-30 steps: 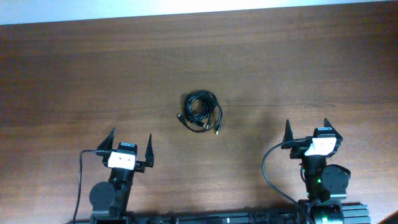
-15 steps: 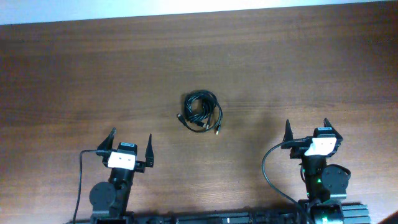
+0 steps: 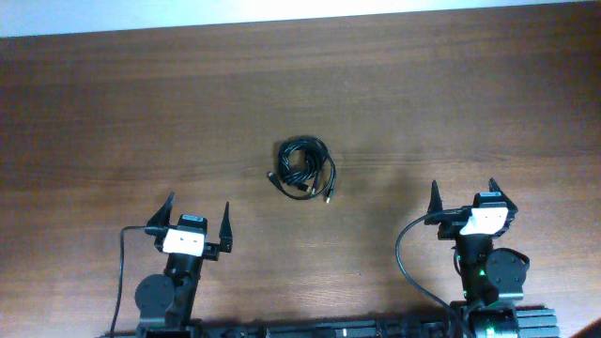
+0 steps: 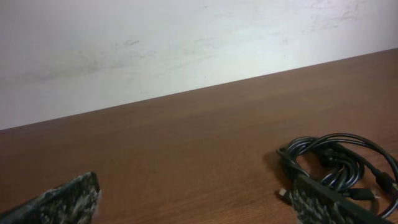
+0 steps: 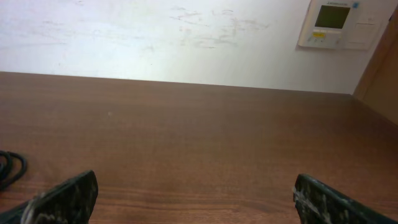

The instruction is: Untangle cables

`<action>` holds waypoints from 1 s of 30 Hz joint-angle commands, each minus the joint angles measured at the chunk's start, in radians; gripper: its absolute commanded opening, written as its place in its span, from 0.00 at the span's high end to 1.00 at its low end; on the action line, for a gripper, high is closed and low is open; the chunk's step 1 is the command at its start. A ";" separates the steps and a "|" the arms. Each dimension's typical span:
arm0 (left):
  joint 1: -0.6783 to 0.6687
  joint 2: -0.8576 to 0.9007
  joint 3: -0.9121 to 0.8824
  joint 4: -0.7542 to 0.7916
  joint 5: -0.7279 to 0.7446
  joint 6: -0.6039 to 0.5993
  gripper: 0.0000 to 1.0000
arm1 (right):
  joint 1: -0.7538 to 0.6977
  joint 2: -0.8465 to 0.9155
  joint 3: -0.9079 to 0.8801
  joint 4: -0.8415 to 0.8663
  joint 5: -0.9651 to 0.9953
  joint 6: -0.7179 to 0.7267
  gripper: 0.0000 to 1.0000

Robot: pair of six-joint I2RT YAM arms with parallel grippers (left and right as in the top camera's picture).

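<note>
At table (image 3: 113, 113) centre: cables (image 3: 303, 169) in one knotted bundle; near edge, left gripper (image 3: 199, 201) and right gripper (image 3: 464, 184) jaws spread wide, holding nothing, well apart from bundle

Item count: one table (image 3: 113, 113); one tangled bundle of cables (image 3: 303, 169), number of separate cords not discernible; two grippers, namely the left gripper (image 3: 199, 202) and the right gripper (image 3: 463, 184); one wall-mounted control panel (image 5: 337, 23)
</note>
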 commanded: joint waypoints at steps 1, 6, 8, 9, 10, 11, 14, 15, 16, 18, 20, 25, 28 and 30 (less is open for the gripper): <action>-0.005 -0.005 -0.002 -0.005 0.010 0.013 0.01 | -0.004 -0.011 -0.005 -0.006 0.001 0.004 0.01; -0.005 -0.005 -0.002 0.001 0.011 -0.005 0.01 | -0.004 -0.011 -0.005 -0.006 0.001 0.003 0.01; -0.005 -0.005 -0.002 0.003 0.011 -0.064 0.01 | -0.004 -0.011 -0.005 -0.006 0.002 0.004 0.01; -0.005 -0.005 -0.002 0.003 0.011 -0.071 0.01 | -0.004 -0.011 -0.005 -0.006 0.001 0.004 0.02; -0.005 -0.005 0.000 0.003 0.011 -0.071 0.01 | -0.004 -0.011 -0.005 -0.006 0.001 0.004 0.01; -0.005 -0.005 0.005 0.003 0.011 -0.071 0.01 | -0.004 -0.011 -0.005 -0.006 0.001 0.004 0.01; -0.005 -0.005 0.034 0.002 0.011 -0.071 0.01 | -0.004 -0.011 -0.005 -0.006 0.001 0.003 0.01; -0.005 -0.005 0.040 0.002 0.011 -0.071 0.01 | -0.004 -0.011 -0.005 -0.006 0.002 0.004 0.01; -0.005 -0.005 0.049 0.000 0.011 -0.071 0.01 | -0.004 -0.011 -0.005 -0.006 0.001 0.003 0.01; -0.005 -0.005 0.072 -0.018 0.011 -0.071 0.01 | -0.004 -0.011 -0.005 -0.006 0.001 0.004 0.01; -0.005 -0.005 0.107 -0.067 0.011 -0.071 0.01 | -0.004 -0.011 -0.005 -0.006 0.001 0.004 0.01; -0.005 0.007 0.201 -0.192 0.010 -0.071 0.01 | -0.004 -0.011 -0.005 -0.006 0.001 0.003 0.01; -0.005 0.061 0.256 -0.230 0.011 -0.071 0.01 | -0.004 -0.011 -0.005 -0.006 0.001 0.004 0.01; -0.005 0.113 0.297 -0.242 0.010 -0.082 0.01 | -0.004 -0.011 -0.005 -0.006 0.001 0.004 0.01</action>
